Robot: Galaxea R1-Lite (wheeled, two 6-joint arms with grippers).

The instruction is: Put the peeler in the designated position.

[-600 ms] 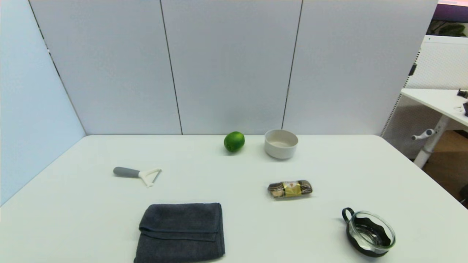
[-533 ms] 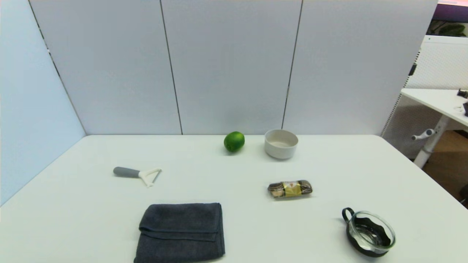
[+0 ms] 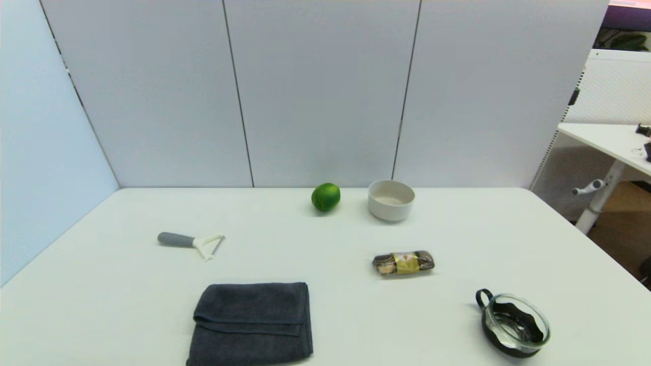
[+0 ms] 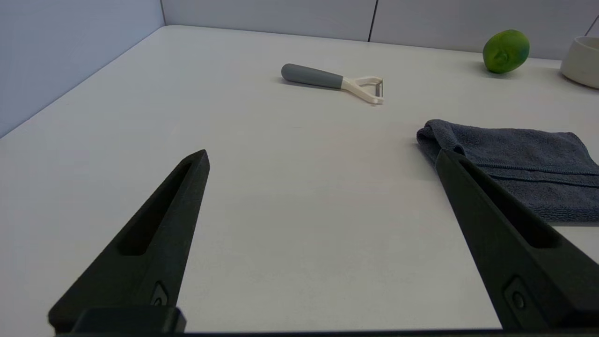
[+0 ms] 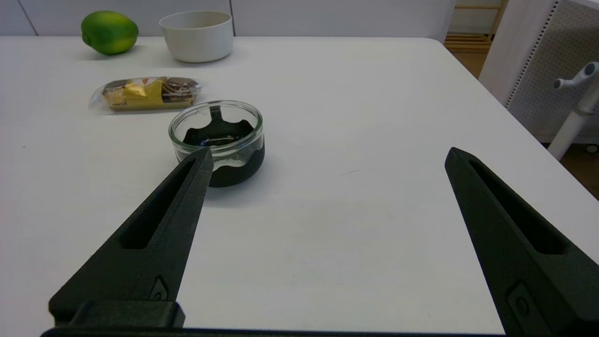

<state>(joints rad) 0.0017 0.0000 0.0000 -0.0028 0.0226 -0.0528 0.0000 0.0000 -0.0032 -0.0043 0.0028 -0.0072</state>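
Note:
The peeler [image 3: 190, 242] lies flat on the left part of the white table [image 3: 315, 239], grey handle pointing left and white forked head to the right; the left wrist view shows the peeler [image 4: 332, 82] well beyond the fingers. My left gripper [image 4: 323, 157] is open and empty, low over the table's near left part, beside the towel. My right gripper [image 5: 327, 157] is open and empty near the table's front right, close to the glass cup. Neither arm shows in the head view. The designated position carries no mark that I can make out.
A dark grey folded towel [image 3: 252, 323] lies at the front, just in front of the peeler. A lime [image 3: 325, 196] and a white bowl [image 3: 390, 200] stand at the back. A wrapped snack [image 3: 403, 263] lies mid-right. A glass cup in a black holder [image 3: 513, 325] stands front right.

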